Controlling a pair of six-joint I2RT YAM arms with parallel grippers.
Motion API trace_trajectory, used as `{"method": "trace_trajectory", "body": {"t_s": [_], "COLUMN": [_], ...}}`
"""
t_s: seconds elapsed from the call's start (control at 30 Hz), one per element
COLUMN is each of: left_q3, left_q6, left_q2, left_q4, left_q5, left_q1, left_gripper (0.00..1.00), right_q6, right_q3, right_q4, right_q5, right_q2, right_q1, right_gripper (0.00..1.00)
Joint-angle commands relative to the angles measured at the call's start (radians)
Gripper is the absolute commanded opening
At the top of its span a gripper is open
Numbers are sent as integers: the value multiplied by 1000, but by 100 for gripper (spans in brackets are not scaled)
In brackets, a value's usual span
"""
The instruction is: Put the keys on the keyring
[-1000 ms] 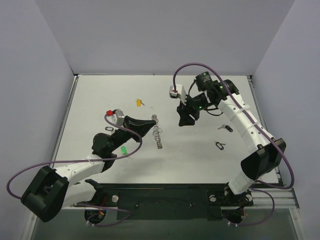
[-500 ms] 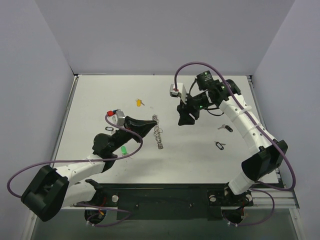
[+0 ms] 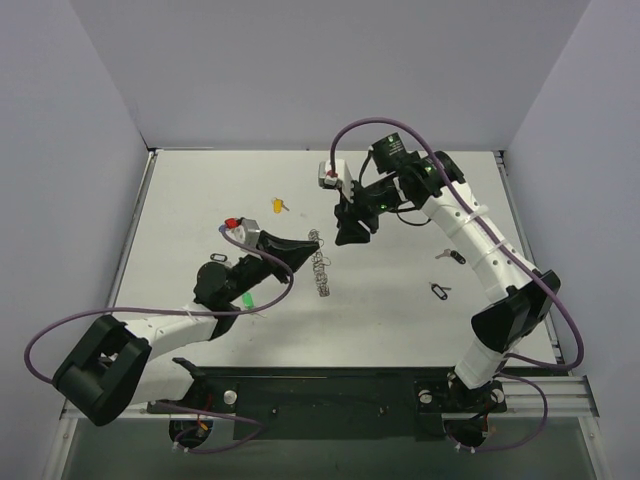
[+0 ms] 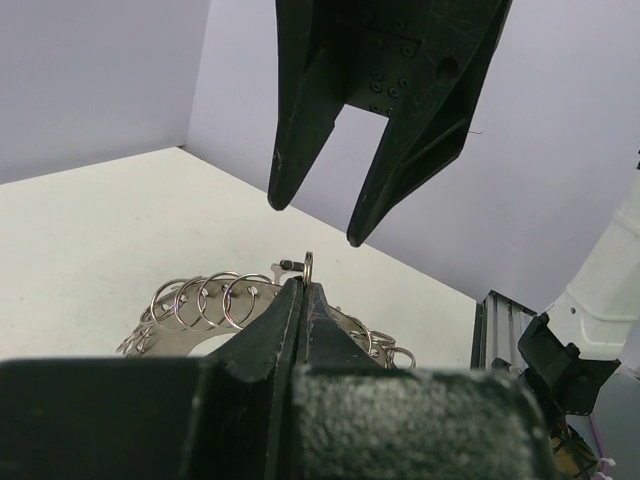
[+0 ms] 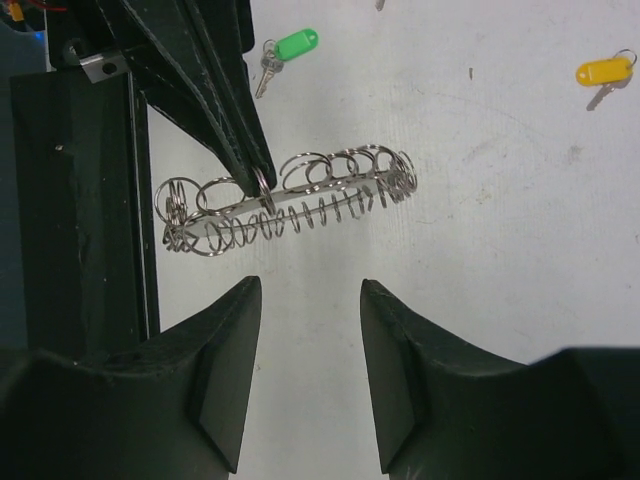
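The keyring [image 5: 290, 205] hangs above the tabletop [image 3: 400, 300], and the left tool [image 5: 258, 172] is closed tight on one of its small loops. The right tool [image 5: 308, 290] hangs just above the keyring, spread wide and holding nothing. A green key [image 5: 290, 45] and a yellow key [image 5: 605, 72] lie apart from the keyring.

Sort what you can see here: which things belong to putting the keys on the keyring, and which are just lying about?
Belong to the job:
- keyring, one ring pinched by the left gripper
- yellow key
- green key
- right gripper, open above the keyring

Lying about:
- three small dark items, too small to identify
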Motion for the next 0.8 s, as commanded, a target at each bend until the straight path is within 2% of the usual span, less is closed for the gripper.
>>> {"method": "trace_trajectory", "body": {"t_s": [0.0,0.13,0.6,0.77], "left_q3": [66,74,75,70], "left_q6": [-6,-13,-38,-43], "left_q2": [22,37,48,47], "left_q4": [212,233,276,282], "left_q5": [-3,0,24,21], "left_q1": [-8,-8,-8,-8], "left_gripper": [0,0,0,0], "right_q6": [-5,-56,-147,-150], "right_q3": [23,12,55,59], "right_q4": [-5,-30,-89,-97], "right_q5": [-74,-161,-203,-235], "right_q2": [4,11,72,80], "right_q1": [10,11,30,31], "right_gripper": [39,36,33,28]}}
